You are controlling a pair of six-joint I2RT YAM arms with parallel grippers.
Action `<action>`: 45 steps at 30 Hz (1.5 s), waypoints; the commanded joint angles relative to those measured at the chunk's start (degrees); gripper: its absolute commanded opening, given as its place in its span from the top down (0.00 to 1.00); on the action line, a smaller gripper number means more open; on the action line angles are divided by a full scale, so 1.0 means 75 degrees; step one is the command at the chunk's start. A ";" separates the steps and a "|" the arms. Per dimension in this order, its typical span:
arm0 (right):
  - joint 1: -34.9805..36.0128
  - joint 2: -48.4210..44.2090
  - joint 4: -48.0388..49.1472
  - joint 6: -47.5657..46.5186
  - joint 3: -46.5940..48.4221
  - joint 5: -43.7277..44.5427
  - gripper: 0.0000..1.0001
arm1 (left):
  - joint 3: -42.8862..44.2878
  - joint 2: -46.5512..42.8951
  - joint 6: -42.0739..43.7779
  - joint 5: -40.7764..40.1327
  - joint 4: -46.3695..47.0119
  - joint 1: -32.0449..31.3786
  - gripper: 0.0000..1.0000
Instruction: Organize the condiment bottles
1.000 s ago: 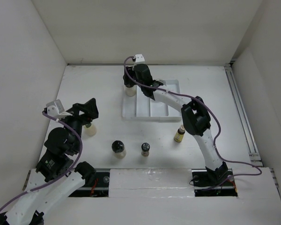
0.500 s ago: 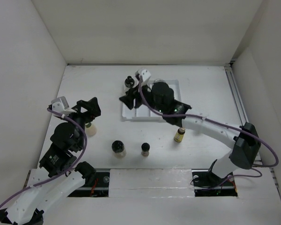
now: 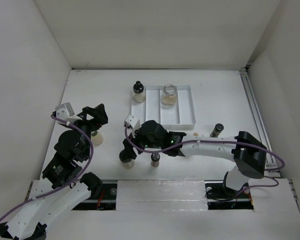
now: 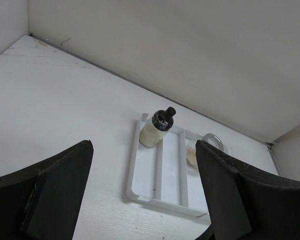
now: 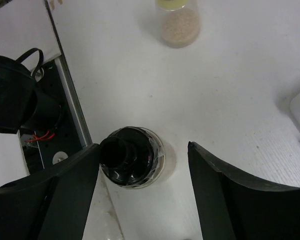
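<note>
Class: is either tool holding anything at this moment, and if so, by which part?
Nothing is held. The right tool stands open on either side of the black-capped round glass jar, not gripping it. The left tool is open and empty.

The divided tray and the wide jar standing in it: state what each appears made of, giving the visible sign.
Divided tray: probably plastic, matt white, with thin moulded walls. Wide jar: likely clear glass, possibly clear plastic; its beige contents show through the wall.
</note>
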 commanded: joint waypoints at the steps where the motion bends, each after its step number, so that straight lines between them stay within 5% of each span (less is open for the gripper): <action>1: 0.0031 0.0213 0.0363 -0.0091 0.0362 0.0220 0.25 | 0.0069 0.0017 0.0132 -0.0056 0.0235 0.0012 0.21; 18: 0.0429 0.0154 0.0222 -0.0091 0.0303 0.0419 0.32 | 0.0069 0.0088 0.0132 0.0014 0.0235 0.0012 0.21; 29: 0.0429 0.0776 0.0573 -0.0020 0.0538 0.0676 0.58 | 0.0069 0.0088 0.0132 0.0085 0.0235 0.0012 0.21; 35: 0.0429 0.0694 0.1007 0.0155 0.0538 0.0970 0.56 | 0.0069 0.0157 0.0132 0.0154 0.0235 0.0012 0.21; 38: 0.0429 0.0776 0.1007 0.0155 0.0632 0.0970 0.65 | 0.0069 0.0158 0.0132 0.0155 0.0235 0.0012 0.21; 45: 0.0429 0.0285 0.1194 0.0073 0.0562 0.1507 0.67 | 0.0069 0.0158 0.0132 0.0155 0.0235 0.0012 0.21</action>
